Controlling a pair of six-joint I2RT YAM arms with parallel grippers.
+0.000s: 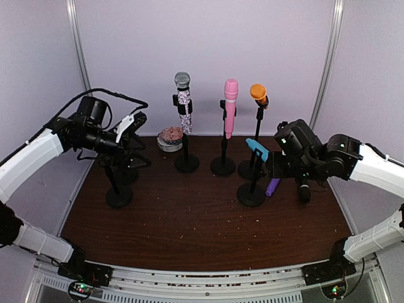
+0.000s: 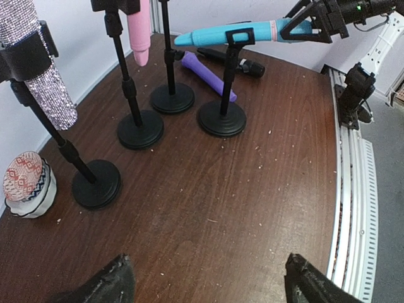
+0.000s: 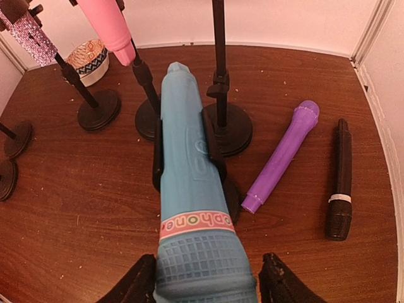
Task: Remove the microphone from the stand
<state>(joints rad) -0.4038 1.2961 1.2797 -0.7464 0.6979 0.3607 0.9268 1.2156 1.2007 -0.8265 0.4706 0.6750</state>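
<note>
The blue microphone (image 3: 189, 164) is cradled in the clip of its stand (image 2: 221, 118), its long axis running straight away from the right gripper (image 3: 205, 281), between whose part-open fingers its head lies; the left gripper (image 2: 208, 284) is held wide and empty, well apart.

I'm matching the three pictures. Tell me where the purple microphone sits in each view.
Top view: the purple microphone lies right of centre, beside the base under the blue microphone.
Left wrist: it lies upper middle, behind that base.
Right wrist: it lies right of centre, left of a black microphone.
Shared landmark: the blue microphone clipped in its stand.
</note>
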